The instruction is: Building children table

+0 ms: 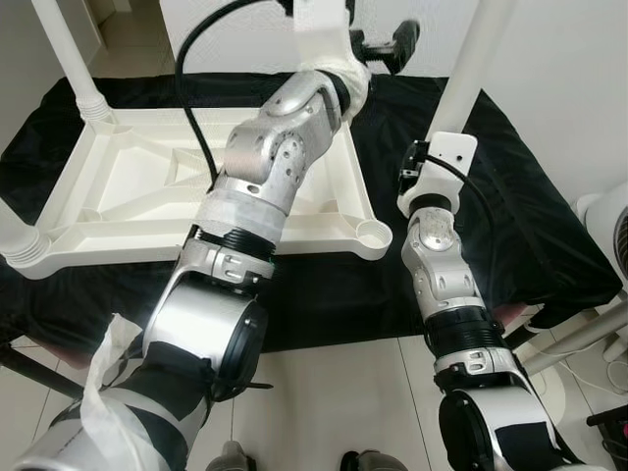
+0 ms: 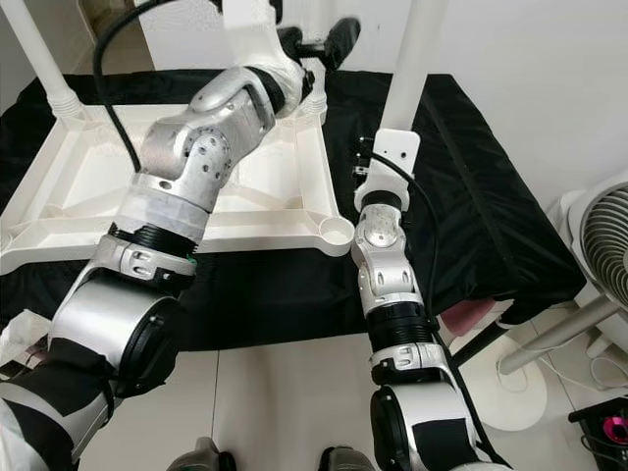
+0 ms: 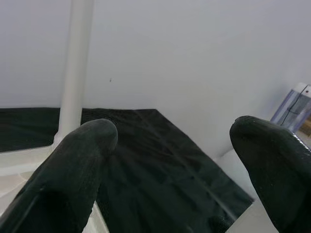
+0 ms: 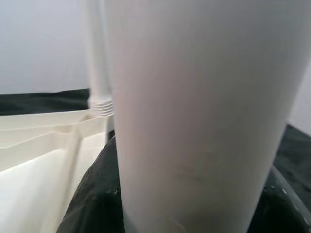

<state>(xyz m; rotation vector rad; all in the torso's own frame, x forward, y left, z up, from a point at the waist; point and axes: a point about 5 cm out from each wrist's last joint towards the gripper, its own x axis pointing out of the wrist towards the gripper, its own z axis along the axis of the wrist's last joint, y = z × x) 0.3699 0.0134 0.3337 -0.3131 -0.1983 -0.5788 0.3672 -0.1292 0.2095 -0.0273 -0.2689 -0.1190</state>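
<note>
Now the right tool (image 4: 189, 213) grips a white leg (image 1: 481, 59) upright; the open corner socket (image 1: 374, 234) of the upturned tabletop (image 1: 147, 186) lies at seven o'clock, just beside. Left tool (image 3: 170, 160) gapes, holding nothing.

Silver jointed arms, perforated left forearm (image 1: 270, 157), black collars between segments, black cable behind left gripper (image 1: 388, 44), white wrist mounts, white cloth wrap on left shoulder (image 1: 108, 368)
</note>
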